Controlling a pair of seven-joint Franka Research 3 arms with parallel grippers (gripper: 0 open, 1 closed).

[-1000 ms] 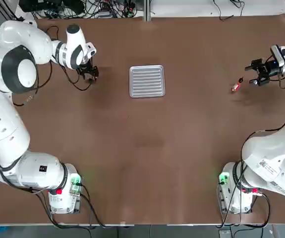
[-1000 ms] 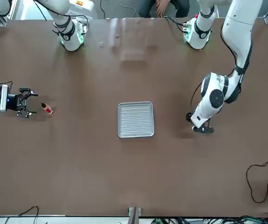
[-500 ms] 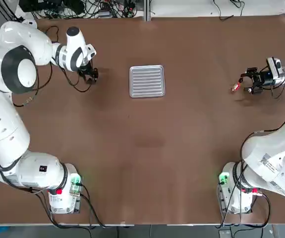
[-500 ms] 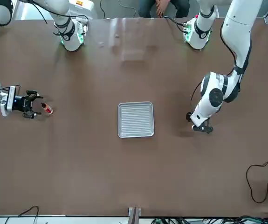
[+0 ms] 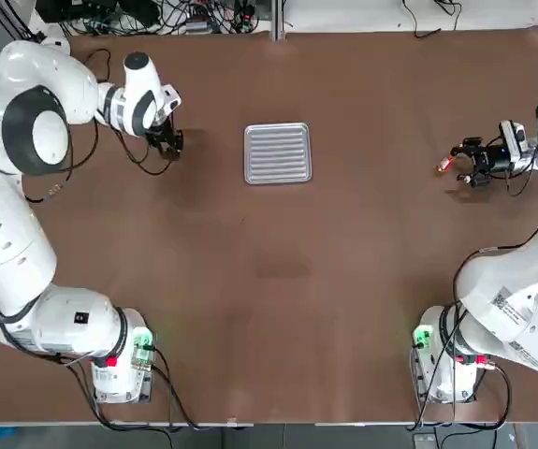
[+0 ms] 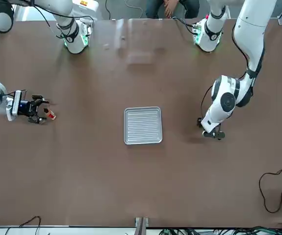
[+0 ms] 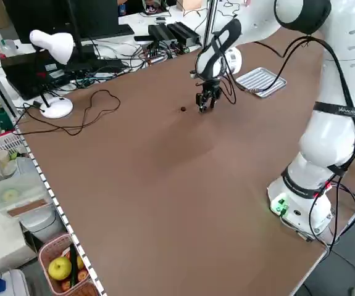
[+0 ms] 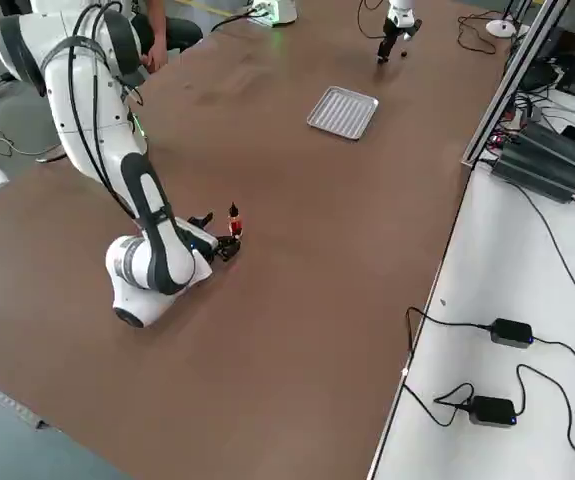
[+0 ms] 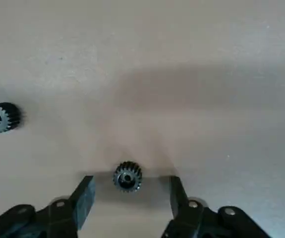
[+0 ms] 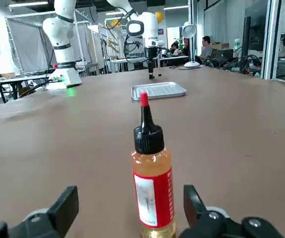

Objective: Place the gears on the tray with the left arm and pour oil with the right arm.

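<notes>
Between the open fingers of my left gripper (image 9: pixel 128 191) lies one dark gear (image 9: pixel 127 176) flat on the table; a second gear (image 9: pixel 1 117) sits apart to one side. From overhead, the left gripper (image 5: pixel 167 140) hangs left of the ribbed silvery tray (image 5: pixel 278 152). At the table's right, the oil bottle (image 5: pixel 446 164) stands upright with its orange-red body and black cap. My right gripper (image 5: pixel 462 166) lies low and level there. Its open fingers flank the oil bottle (image 10: pixel 152 178) without touching it, and the tray (image 10: pixel 158 90) shows far behind.
A desk lamp (image 7: pixel 52 46) and cables lie beyond the table's far left edge. A loose black cable (image 6: pixel 278 188) rests on the table near one corner. A person's hands (image 6: pixel 171 7) show behind the arm bases.
My right gripper has moved in towards the oil bottle and now straddles it. The left gripper has barely shifted over the gear.
</notes>
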